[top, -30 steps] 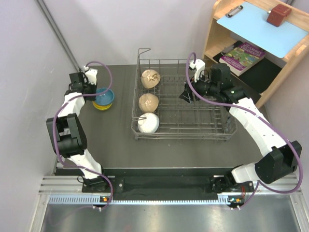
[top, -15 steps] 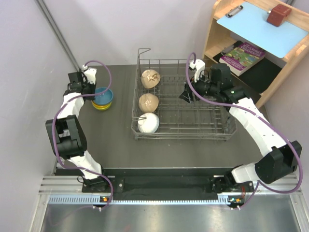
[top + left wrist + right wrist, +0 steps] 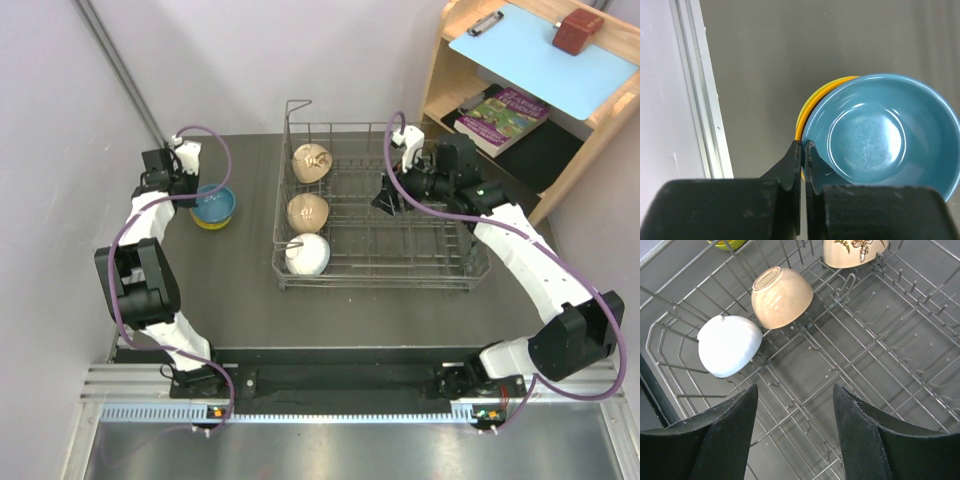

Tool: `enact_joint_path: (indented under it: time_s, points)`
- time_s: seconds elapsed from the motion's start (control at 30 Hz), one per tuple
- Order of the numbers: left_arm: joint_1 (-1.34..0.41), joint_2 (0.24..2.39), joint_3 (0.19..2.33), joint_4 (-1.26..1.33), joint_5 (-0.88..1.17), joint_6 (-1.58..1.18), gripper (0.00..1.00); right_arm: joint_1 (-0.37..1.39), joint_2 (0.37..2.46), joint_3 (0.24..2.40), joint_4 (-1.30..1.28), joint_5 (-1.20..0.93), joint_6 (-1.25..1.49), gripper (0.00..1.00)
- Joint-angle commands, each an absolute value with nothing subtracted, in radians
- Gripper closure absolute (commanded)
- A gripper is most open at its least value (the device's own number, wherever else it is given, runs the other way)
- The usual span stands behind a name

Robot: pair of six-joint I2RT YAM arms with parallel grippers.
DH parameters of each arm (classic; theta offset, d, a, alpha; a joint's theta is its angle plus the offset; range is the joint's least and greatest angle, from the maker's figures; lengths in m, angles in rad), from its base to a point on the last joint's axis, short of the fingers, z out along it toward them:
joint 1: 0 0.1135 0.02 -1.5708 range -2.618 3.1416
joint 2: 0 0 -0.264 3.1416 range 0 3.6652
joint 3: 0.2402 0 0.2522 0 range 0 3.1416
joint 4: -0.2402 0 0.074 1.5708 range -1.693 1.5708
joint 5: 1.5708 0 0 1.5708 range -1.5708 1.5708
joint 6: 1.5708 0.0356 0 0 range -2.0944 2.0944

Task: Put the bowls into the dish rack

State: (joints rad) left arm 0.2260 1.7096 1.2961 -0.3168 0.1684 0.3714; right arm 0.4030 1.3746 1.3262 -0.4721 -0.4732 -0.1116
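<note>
Left wrist view: glossy blue bowl (image 3: 880,135) nested in the orange bowl (image 3: 809,102), left gripper (image 3: 804,150) pinched shut at its rim. Dish rack (image 3: 430,235) holds the white bowl (image 3: 730,345) and two tan bowls (image 3: 782,296) on their sides — right gripper (image 3: 795,390) spread wide above.

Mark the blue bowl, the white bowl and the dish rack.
blue bowl (image 3: 867,142): left wrist view, inner bottom.
white bowl (image 3: 730,346): right wrist view, outer wall.
dish rack (image 3: 400,240): top external view, bare wire floor.

White bowl (image 3: 730,346), tan bowl (image 3: 782,296), seemingly patterned bowl (image 3: 850,252) in dish rack (image 3: 875,385)
</note>
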Motion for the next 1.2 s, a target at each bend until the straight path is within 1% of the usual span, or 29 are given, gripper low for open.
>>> enact_joint_path:
  time_s: [0.0, 0.33, 0.5, 0.6, 0.63, 0.7, 0.73, 0.77, 0.83, 0.87, 0.9, 0.93, 1.0, 1.03, 1.17]
  points:
    - [0.229, 1.649, 1.351, -0.319, 0.183, 0.361, 1.00, 0.402, 1.335, 1.333, -0.433, -0.489, -0.114, 0.39]
    - [0.227, 1.542, 1.442, -0.406, 0.236, 0.337, 1.00, 0.402, 1.335, 1.345, -0.439, -0.489, -0.123, 0.38]
    - [0.227, 1.483, 1.462, -0.459, 0.264, 0.344, 1.00, 0.422, 1.324, 1.371, -0.477, -0.472, -0.189, 0.37]
    - [0.229, 1.437, 1.465, -0.505, 0.317, 0.360, 1.00, 0.452, 1.313, 1.397, -0.520, -0.479, -0.256, 0.37]
    - [0.227, 1.415, 1.471, -0.524, 0.343, 0.368, 1.00, 0.468, 1.304, 1.408, -0.537, -0.477, -0.282, 0.35]
    - [0.225, 1.388, 1.477, -0.584, 0.426, 0.388, 1.00, 0.546, 1.272, 1.413, -0.572, -0.450, -0.374, 0.29]
    - [0.218, 1.378, 1.489, -0.603, 0.446, 0.390, 1.00, 0.583, 1.260, 1.413, -0.581, -0.396, -0.411, 0.27]
    - [0.212, 1.359, 1.497, -0.648, 0.481, 0.396, 1.00, 0.669, 1.250, 1.414, -0.606, -0.359, -0.481, 0.26]
    - [0.169, 1.342, 1.514, -0.684, 0.488, 0.411, 1.00, 0.750, 1.253, 1.449, -0.647, -0.272, -0.541, 0.26]
    - [0.151, 1.324, 1.514, -0.698, 0.488, 0.417, 1.00, 0.815, 1.262, 1.469, -0.691, -0.252, -0.581, 0.26]
    - [0.132, 1.312, 1.513, -0.713, 0.476, 0.422, 1.00, 0.845, 1.279, 1.498, -0.709, -0.229, -0.598, 0.27]
    - [0.086, 1.292, 1.506, -0.719, 0.463, 0.426, 1.00, 0.903, 1.287, 1.512, -0.716, -0.174, -0.616, 0.27]
    - [0.039, 1.273, 1.505, -0.729, 0.408, 0.433, 1.00, 0.960, 1.324, 1.570, -0.732, -0.109, -0.663, 0.27]
    - [0.005, 1.264, 1.509, -0.733, 0.400, 0.433, 1.00, 1.015, 1.339, 1.595, -0.754, -0.065, -0.679, 0.27]
    - [-0.041, 1.261, 1.542, -0.782, 0.396, 0.425, 1.00, 1.133, 1.423, 1.722, -0.784, 0.032, -0.759, 0.27]
